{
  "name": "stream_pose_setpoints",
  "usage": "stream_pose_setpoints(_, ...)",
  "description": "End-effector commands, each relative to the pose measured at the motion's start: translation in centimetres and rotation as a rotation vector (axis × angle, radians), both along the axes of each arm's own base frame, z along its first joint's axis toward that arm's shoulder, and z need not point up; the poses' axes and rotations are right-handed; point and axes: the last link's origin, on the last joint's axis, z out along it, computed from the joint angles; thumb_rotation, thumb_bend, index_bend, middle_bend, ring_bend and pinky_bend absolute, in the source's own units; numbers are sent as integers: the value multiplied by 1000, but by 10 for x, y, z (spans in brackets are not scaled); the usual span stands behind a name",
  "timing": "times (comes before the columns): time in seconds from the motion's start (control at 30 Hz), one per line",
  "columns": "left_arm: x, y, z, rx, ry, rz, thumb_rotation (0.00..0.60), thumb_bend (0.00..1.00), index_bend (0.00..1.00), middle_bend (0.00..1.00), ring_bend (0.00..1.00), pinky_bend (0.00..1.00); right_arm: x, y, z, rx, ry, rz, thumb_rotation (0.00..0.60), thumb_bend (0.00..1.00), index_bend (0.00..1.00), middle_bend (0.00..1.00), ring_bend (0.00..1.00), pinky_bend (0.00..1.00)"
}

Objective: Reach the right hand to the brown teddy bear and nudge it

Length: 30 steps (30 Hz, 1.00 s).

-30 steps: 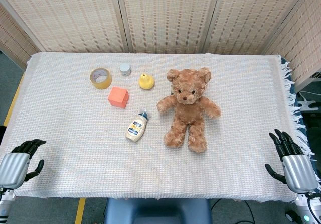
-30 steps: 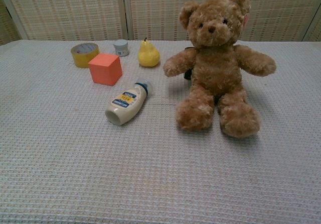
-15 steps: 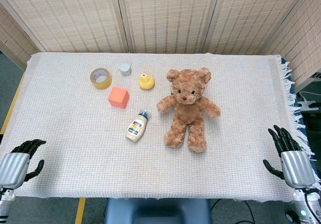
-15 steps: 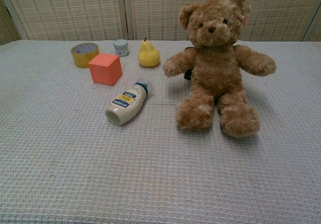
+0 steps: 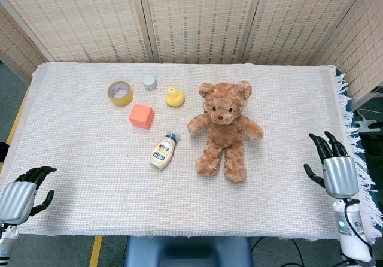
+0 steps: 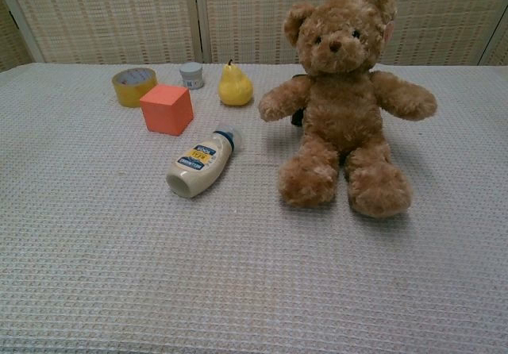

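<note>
The brown teddy bear [image 5: 224, 129] sits upright near the middle of the table, facing me; the chest view shows the bear [image 6: 341, 104] large and right of centre. My right hand [image 5: 333, 165] hovers at the table's right front edge, well to the right of the bear, fingers spread and holding nothing. My left hand [image 5: 23, 192] sits at the left front corner with fingers loosely curled and empty. Neither hand shows in the chest view.
Left of the bear lie a cream bottle [image 5: 163, 152], an orange cube [image 5: 141, 115], a yellow pear [image 5: 175, 97], a tape roll [image 5: 120, 93] and a small grey jar [image 5: 149, 82]. A white woven cloth [image 5: 287, 111] covers the table; wicker screens stand behind.
My right hand has moved forward and slightly inward along the right edge, nearer the bear. The left hand and all objects stay put.
</note>
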Motion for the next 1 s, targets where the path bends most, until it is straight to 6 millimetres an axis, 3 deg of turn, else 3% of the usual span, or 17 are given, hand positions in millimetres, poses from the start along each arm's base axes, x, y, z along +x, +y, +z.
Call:
stream_pose_setpoints(0.03,0,0,0,-2,1,3,600,425,235,221,213,374,8,-20,-10,5,18,21,600,135,138,229,94,262)
stream_pose_setpoints(0.53,0,-1,1,-8,-7,2,600,424,235,227,214,374,30,-64,-57,96,80,24,600,127,229,229,94,262)
stream_pose_setpoints(1.0,1,-3,1,-11,-14,-8,600,424,235,231,214,375,42,-88,-93,105,110,40,600,127,255,229,94,265)
